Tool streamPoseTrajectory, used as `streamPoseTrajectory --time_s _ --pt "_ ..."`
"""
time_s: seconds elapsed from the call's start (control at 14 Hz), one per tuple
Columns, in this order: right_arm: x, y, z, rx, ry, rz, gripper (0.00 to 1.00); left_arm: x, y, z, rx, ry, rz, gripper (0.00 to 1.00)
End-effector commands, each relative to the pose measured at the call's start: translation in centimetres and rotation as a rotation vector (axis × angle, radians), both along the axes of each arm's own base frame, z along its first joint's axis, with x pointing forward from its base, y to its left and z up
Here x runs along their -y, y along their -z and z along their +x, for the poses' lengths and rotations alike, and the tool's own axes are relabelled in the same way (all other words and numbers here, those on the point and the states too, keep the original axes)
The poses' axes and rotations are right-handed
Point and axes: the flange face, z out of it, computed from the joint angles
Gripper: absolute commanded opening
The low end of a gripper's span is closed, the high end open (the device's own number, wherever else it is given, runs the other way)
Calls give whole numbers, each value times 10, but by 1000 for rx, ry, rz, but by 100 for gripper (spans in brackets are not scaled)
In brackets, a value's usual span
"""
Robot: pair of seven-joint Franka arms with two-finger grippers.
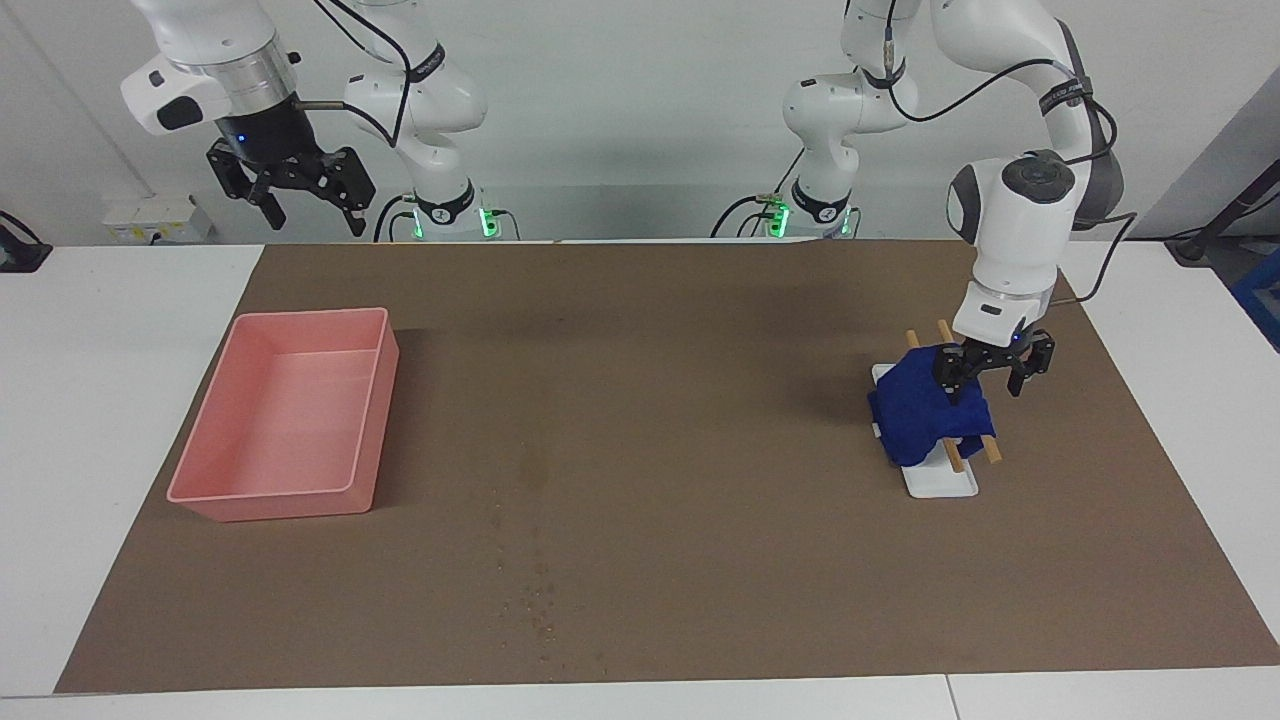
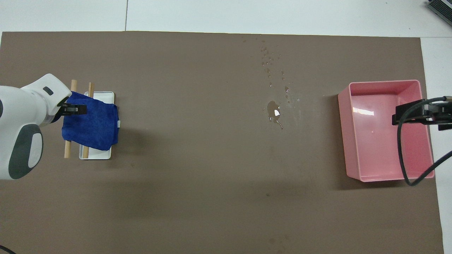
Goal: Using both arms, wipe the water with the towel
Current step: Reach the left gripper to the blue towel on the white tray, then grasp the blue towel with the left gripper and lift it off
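The left end effector straddles the towel edge on its rack, fingers partly closed, grip uncertain. The water lies mid-counter, toward the open, waiting right end effector.

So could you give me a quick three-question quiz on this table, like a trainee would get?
1. True or false: the towel lies in the bin.
2. Which is nearer the robots: the puddle or the droplets?
3. The left gripper is at: A) the bin, B) the towel, C) the puddle.

Key: 1. False; it is draped over two sticks on a white tray. 2. The puddle. 3. B; the right gripper waits in the air, jaws open.
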Motion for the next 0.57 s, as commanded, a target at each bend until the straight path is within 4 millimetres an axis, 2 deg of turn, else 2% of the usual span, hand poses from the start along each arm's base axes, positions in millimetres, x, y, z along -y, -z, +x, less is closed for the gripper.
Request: streamPoseTrajectory --time_s 0.0,0.14,0.36,0.43,0.5 --pt "1 1 -6 -10 -10 20 100 1 1 -7 18 -9 12 56" --pt "2 1 -6 -10 -9 20 100 2 1 -7 20 -17 11 41" --pt "1 1 -6 -10 -10 20 100 2 1 -7 17 -18 11 15" --pt "1 1 -6 -9 -10 20 100 3 1 -7 16 -17 12 2" --pt "1 1 -6 -10 -10 20 100 2 1 -8 16 -18 12 0"
